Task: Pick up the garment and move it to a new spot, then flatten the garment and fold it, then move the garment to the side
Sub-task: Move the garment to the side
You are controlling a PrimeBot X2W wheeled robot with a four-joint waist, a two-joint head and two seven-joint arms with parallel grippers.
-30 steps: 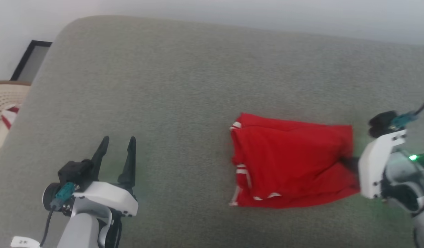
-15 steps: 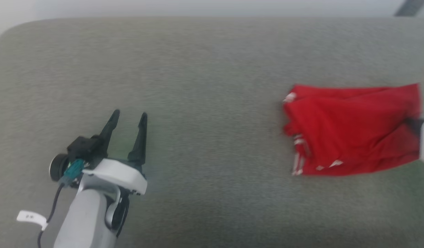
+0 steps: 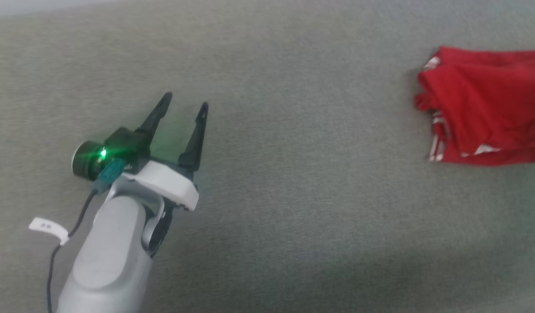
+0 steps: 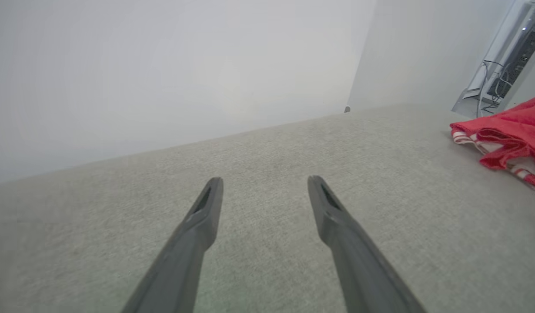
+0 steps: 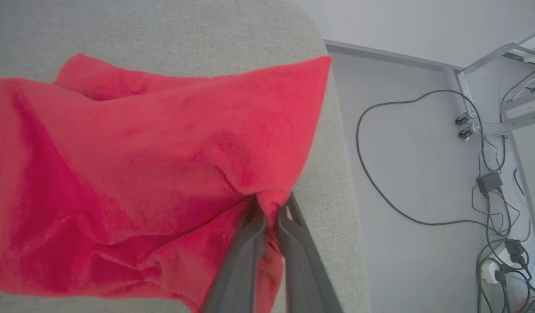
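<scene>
My right pincer (image 5: 269, 211) is clamped on a bunched edge of the red shirt (image 5: 141, 143), which lies folded, I think, though blur hides the creases, near the right end of the grey cushion (image 3: 293, 182); my left pincer (image 3: 185, 100) hangs wide and empty, well apart; only the setting aside looks left.

Head camera looks down from above; both wrist cameras sit closer; all share the garment (image 3: 485, 104).

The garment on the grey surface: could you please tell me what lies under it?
The garment lies folded on the grey cushioned surface, which shows beside it. The right gripper pinches its edge. Whatever lies directly beneath the cloth is covered.
</scene>
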